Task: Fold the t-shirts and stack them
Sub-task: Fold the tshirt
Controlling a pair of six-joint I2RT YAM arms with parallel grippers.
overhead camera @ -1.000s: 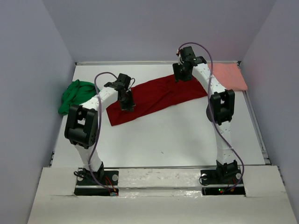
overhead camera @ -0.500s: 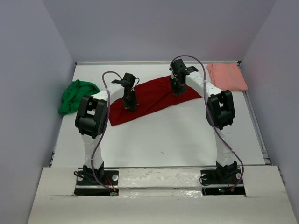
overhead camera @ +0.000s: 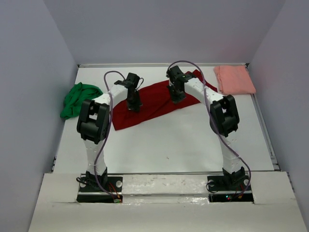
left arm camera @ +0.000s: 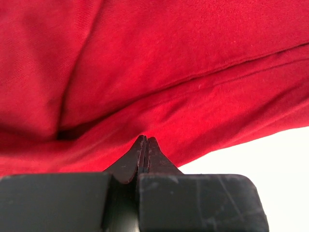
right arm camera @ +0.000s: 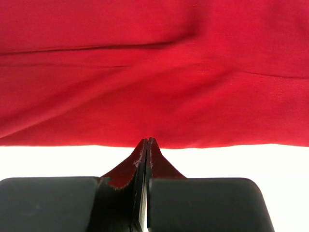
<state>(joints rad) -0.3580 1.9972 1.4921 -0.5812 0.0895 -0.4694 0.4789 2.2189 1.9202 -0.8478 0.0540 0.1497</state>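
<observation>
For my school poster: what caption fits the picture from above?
Left pincer and right pincer both reach over the red shirt, green shirt at the left, pink shirt at the right.

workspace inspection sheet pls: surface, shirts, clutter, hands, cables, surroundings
surface: white table, no spills seen
job's things: dark red shirt lies slantwise mid-table, creased; green shirt bunched at the left edge; pink shirt lies flat in the far right corner; none stacked
clutter: nothing seen
hands: left hand shut, empty, over the dark red shirt's cloth; right hand shut, empty, over that shirt's edge
cables: purple cable loops along each arm, no snag seen
surroundings: plain grey walls on three sides
</observation>
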